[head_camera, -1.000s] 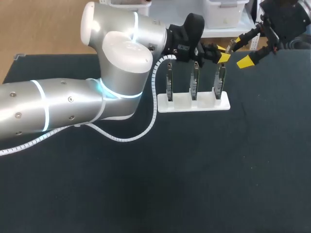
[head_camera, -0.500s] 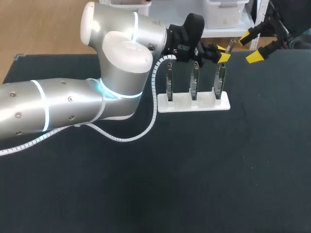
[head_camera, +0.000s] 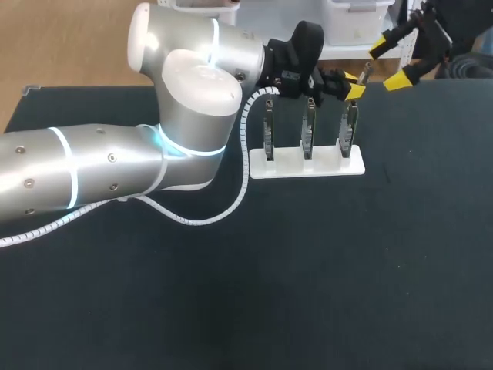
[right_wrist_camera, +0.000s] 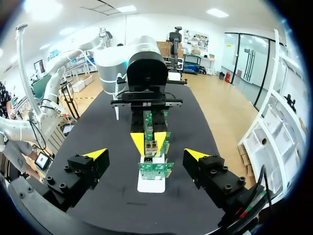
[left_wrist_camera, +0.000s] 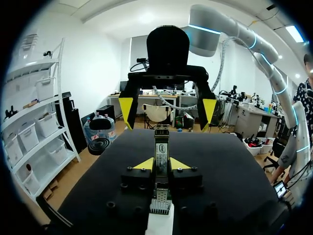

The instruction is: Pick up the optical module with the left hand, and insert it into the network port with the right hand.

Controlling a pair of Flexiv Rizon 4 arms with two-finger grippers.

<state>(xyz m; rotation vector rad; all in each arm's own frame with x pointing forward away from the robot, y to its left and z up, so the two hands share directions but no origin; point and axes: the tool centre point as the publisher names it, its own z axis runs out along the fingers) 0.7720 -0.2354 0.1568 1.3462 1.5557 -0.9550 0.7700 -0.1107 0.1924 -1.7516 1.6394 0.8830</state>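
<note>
Jaws of left gripper (head_camera: 354, 84) clench the optical module (head_camera: 367, 70), its long axis aimed at two o'clock. Right gripper (head_camera: 390, 62) beyond it hangs with jaws released wide.

Bright, even light falls on us from overhead. It glares white off the silver shell of our left arm (head_camera: 185, 81) and glints on the metal module (left_wrist_camera: 161, 149). The black table (head_camera: 323, 277) soaks it up, so shadows barely show.

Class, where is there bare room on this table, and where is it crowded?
Bare: the table nearer than the white stand and to its right. Crowded: over the stand, by the left gripper and right gripper.
</note>
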